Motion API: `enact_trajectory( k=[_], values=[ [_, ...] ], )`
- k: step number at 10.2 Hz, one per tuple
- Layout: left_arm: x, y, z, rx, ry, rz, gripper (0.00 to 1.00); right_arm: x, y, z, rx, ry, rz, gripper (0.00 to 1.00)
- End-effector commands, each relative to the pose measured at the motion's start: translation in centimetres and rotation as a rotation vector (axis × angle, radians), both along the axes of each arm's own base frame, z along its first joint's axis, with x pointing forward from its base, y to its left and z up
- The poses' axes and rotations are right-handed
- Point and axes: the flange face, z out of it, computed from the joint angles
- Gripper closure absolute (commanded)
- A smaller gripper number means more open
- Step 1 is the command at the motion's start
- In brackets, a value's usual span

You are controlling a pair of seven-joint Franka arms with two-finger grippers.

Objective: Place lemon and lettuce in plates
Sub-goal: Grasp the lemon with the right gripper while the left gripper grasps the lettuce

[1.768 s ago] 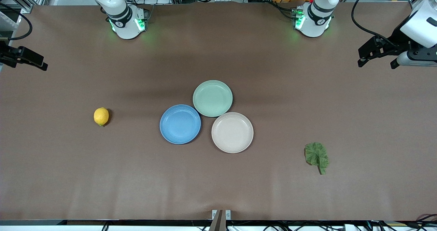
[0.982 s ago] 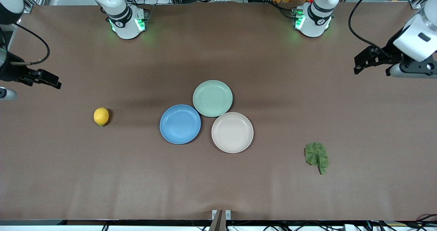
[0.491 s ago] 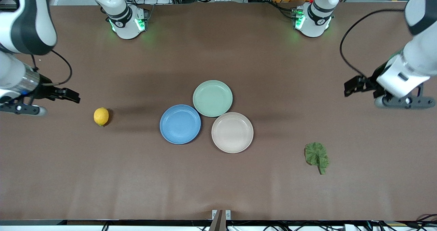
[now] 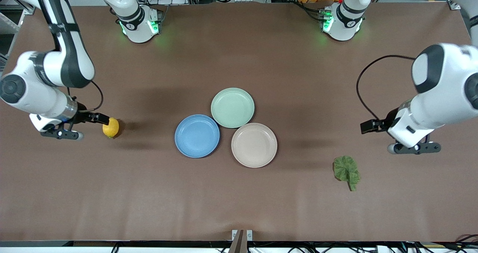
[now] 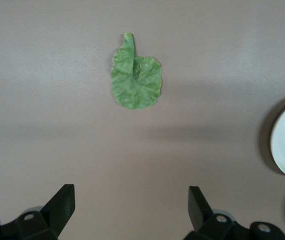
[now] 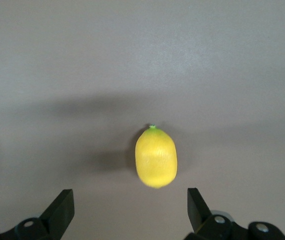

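Brown tabletop bears the small oval yellow lemon [image 6: 156, 157] just ahead of the right gripper [image 6: 127, 207], jaws wide to straddle it, while the crinkled dark-green lettuce leaf [image 5: 134, 76] lies farther ahead of the equally wide left gripper [image 5: 131, 206], both well apart from the round blue plate [image 4: 197, 135] and the round beige plate [image 4: 254, 145].

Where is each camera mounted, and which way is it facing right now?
Front view: high across the table, facing both bases; shows both arms, the blue plate, beige plate and green plate.
Left wrist view: on the left arm, looking down past the open left gripper at the lettuce.
Right wrist view: on the right arm, looking down past the open right gripper at the lemon.
Shared: front also shows lettuce and lemon.
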Motion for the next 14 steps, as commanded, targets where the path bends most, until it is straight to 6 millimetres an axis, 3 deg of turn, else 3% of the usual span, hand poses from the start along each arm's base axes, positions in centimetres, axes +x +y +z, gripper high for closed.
enact_trajectory(
  k=[1, 4, 5, 8, 12, 13, 14],
  values=[
    [1.1, 0.0, -5.0, 0.033, 0.008, 0.012, 0.00, 0.5, -1.0, -3.2, -0.039, -0.014, 0.042, 0.00],
    [2.9, 0.7, -12.2, 0.073, 0.026, 0.080, 0.00, 0.7, -4.5, -7.6, -0.045, -0.022, 0.087, 0.00],
    [3.8, 1.0, -14.0, 0.098, 0.029, 0.106, 0.00, -0.1, -4.5, -8.7, -0.038, -0.019, 0.082, 0.00],
    [5.1, 1.6, -17.4, 0.100, 0.003, 0.183, 0.00, -2.1, -4.1, -11.5, -0.014, -0.022, 0.047, 0.00],
    [6.8, 1.6, -21.8, 0.091, -0.056, 0.290, 0.00, -3.3, -3.5, -12.7, 0.015, -0.005, 0.020, 0.00],
    [7.2, 1.3, -22.4, 0.086, -0.072, 0.312, 0.00, -3.6, -3.3, -13.2, 0.014, -0.011, 0.023, 0.02],
    [7.4, 0.4, -23.0, 0.080, -0.087, 0.314, 0.00, -3.6, -3.1, -13.6, 0.014, -0.005, 0.027, 0.21]
  ],
)
